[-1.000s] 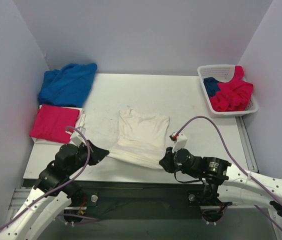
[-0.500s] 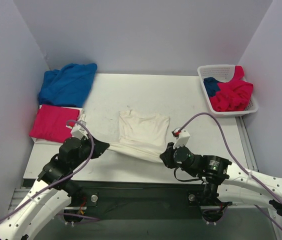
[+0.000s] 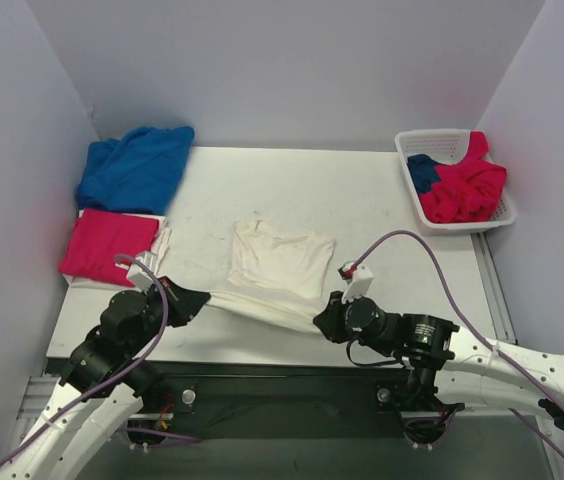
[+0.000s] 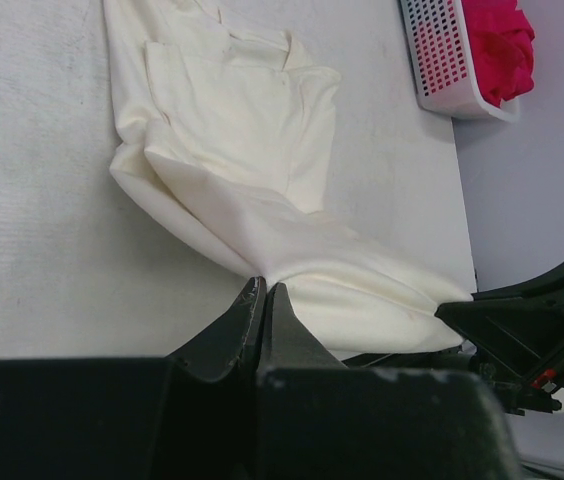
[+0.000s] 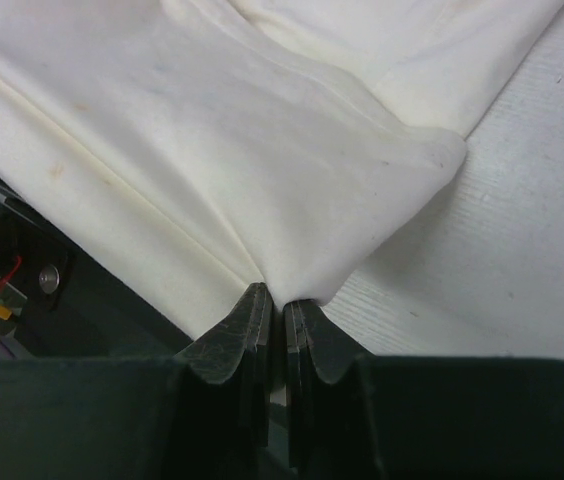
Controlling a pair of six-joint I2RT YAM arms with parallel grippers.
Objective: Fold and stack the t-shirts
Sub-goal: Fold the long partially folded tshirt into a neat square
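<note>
Cream t-shirt (image 3: 277, 265), hem clamped in both jaws, near table edge (image 3: 252, 347)

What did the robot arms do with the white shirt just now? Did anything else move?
The left gripper and right gripper kept pinching the near edge of the white t-shirt; nothing was let go. The left arm pulled back a little to the left, and the shirt slid slightly left with it. The folded pink shirt, blue shirt and basket stayed put.
</note>
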